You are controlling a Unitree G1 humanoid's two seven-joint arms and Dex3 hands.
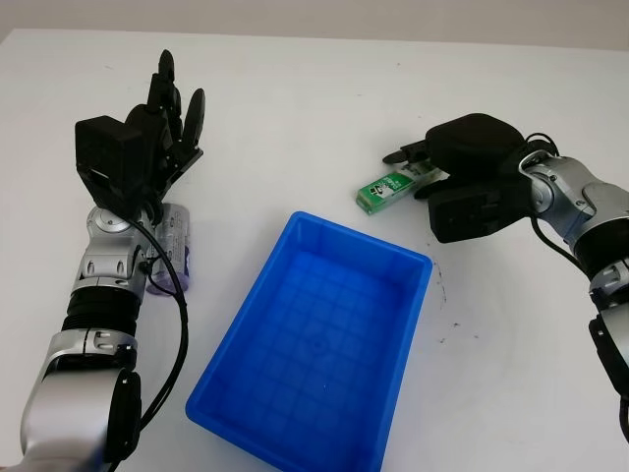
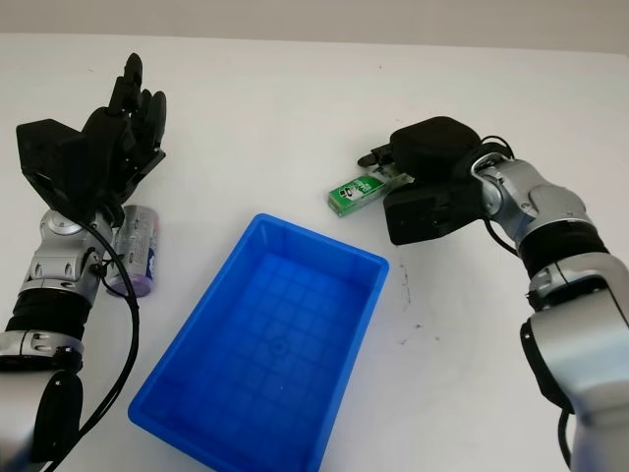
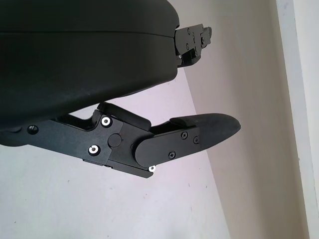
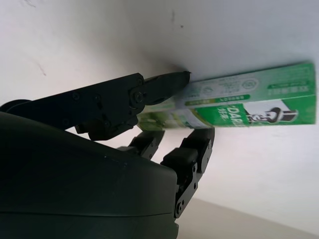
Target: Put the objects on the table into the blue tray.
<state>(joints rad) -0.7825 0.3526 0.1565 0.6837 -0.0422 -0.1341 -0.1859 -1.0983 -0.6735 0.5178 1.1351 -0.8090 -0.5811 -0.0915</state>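
A green toothpaste box (image 1: 386, 189) lies on the white table just beyond the far right corner of the blue tray (image 1: 359, 234). My right hand (image 1: 415, 165) is closing on the box's right end. In the right wrist view the thumb sits on one side of the box (image 4: 249, 107) and two fingers (image 4: 197, 149) curl against the other. A silver and purple can (image 1: 177, 246) lies on its side left of the tray, partly hidden by my left forearm. My left hand (image 1: 172, 103) is open, held above the table beyond the can.
The tray holds nothing and stands diagonally in the middle of the table. A black cable hangs from my left arm near the tray's left edge. The table's far edge runs along the top of the head views.
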